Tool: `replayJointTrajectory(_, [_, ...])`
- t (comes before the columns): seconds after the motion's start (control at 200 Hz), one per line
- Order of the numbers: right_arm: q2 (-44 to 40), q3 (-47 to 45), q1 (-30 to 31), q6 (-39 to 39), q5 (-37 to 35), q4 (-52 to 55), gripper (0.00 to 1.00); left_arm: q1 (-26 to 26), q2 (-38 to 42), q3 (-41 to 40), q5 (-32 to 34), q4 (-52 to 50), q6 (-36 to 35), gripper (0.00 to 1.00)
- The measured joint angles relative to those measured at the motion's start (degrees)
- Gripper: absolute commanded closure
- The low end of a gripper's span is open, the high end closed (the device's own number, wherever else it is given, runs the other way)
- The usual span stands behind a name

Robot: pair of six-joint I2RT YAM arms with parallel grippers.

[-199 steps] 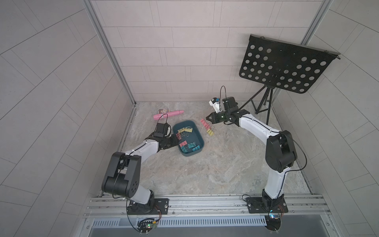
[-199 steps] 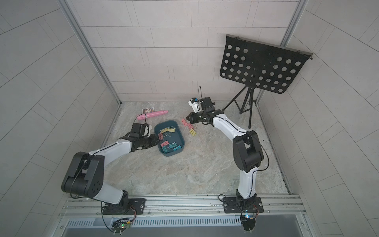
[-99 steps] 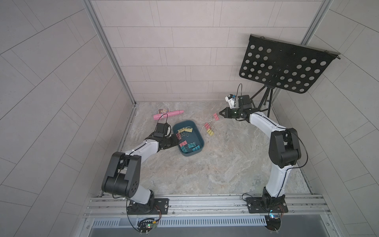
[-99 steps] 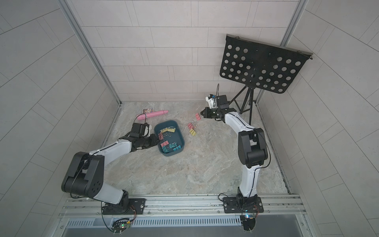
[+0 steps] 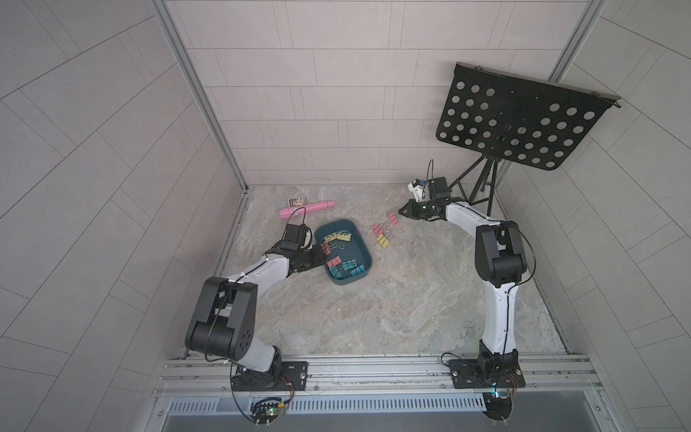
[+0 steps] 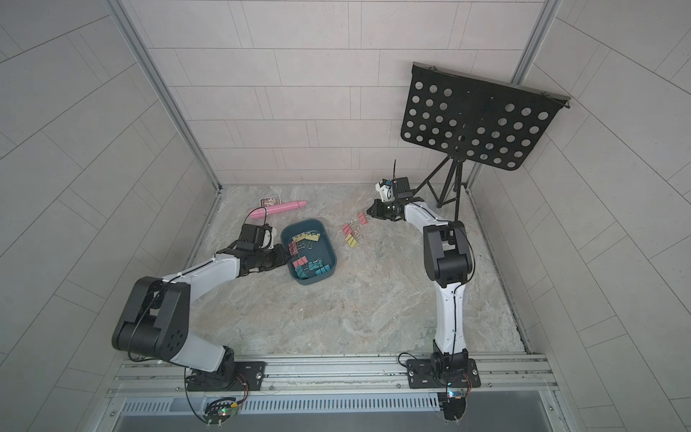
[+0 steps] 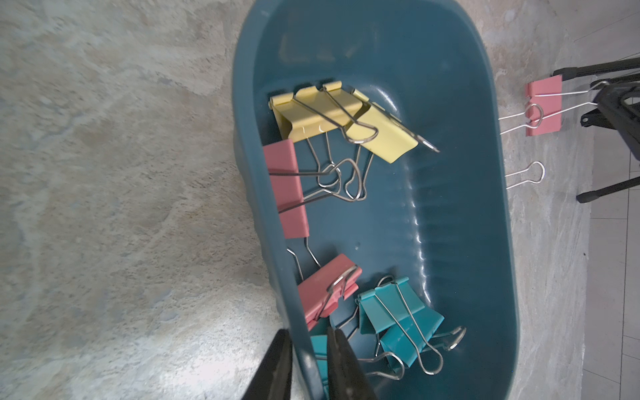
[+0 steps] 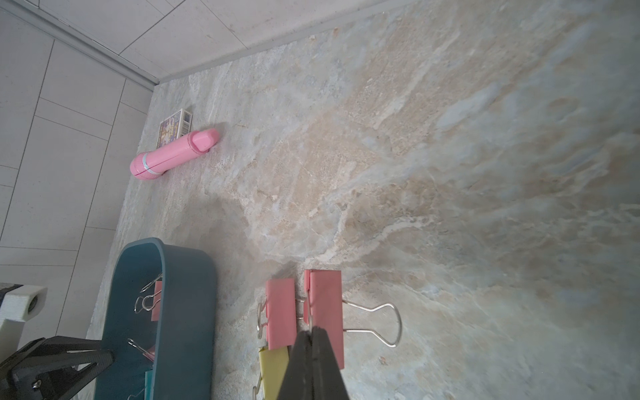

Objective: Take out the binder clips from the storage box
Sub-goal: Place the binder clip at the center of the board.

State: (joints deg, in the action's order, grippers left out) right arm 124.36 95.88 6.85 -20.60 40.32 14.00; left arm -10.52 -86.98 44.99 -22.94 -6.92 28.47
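Found the left gripper clamped on the left long wall of the storage box, one finger inside, one outside. Counted most of the binder clips inside: yellow at the far end, pink along the gripped wall, teal at the near end. Noted a handful of removed clips on the table just right of the box. Found the right gripper closed and empty, tip at the farthest pink one, contact not determinable. Judged the step: mid-placement, farthest pink clip being shifted into place beside the other removed ones. Calls for keeping the right gripper at that clip and moving it toward the front, by the other removed clips. Noted ample bare table in front; music stand legs close behind the right arm.
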Motion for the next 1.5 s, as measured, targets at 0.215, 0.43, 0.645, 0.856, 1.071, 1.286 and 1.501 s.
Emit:
replayJointTrajectory(0.215, [0.8, 0.6, -0.4, 0.0, 0.2, 0.7, 1.0, 0.0, 0.0, 0.0, 0.0, 0.0, 0.0, 0.74])
replayJointTrajectory(0.43, [2.0, 0.7, -0.5, 0.2, 0.3, 0.9, 1.0, 0.0, 0.2, 0.0, 0.2, -0.4, 0.0, 0.74])
replayJointTrajectory(0.645, [2.9, 0.7, -0.5, 0.5, 0.2, 1.4, 1.0, 0.0, 0.3, 0.0, 0.2, -0.4, 0.0, 0.74])
replayJointTrajectory(0.856, [3.1, 0.7, -0.5, 0.5, 0.3, 1.7, 1.0, 0.0, 0.3, 0.0, 0.2, -0.5, 0.0, 0.74])
replayJointTrajectory(1.071, [3.6, 0.7, -0.6, 0.6, 0.3, 1.8, 1.0, 0.0, 0.3, 0.0, 0.2, -0.5, 0.0, 0.74])
replayJointTrajectory(1.286, [3.6, 0.7, -0.8, 0.7, 0.2, 1.8, 0.98, 0.0, 0.3, 0.0, 0.2, -0.5, 0.0, 0.74])
replayJointTrajectory(1.501, [3.6, 0.6, -1.0, 0.7, 0.2, 1.8, 0.86, 0.0, 0.3, 0.0, 0.2, -0.5, 0.0, 0.74])
